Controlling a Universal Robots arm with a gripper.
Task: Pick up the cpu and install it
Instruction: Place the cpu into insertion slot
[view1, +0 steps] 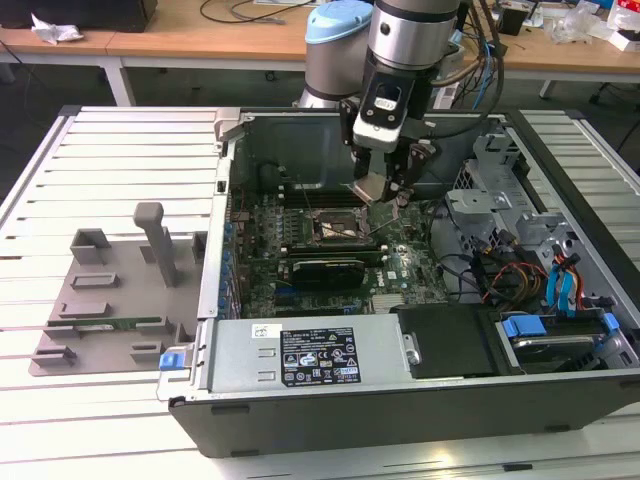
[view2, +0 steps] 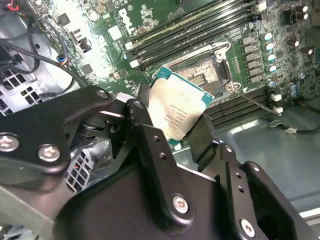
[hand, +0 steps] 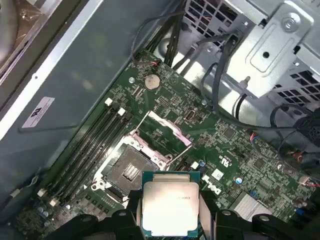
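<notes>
One pincer (view2: 172, 127) around one cpu (hand: 169, 207)

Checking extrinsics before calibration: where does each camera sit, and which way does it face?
Exterior view: off the arm, raised, looking down into the open computer case; shows the arm and its gripper.
First wrist view: on the wrist, looking along the gripper at the motherboard; the cpu sits in the foreground, the open socket beyond.
Second wrist view: on the wrist, looking past the black gripper linkage.
Shared: both wrist views show the gripped cpu with the socket behind it.
</notes>
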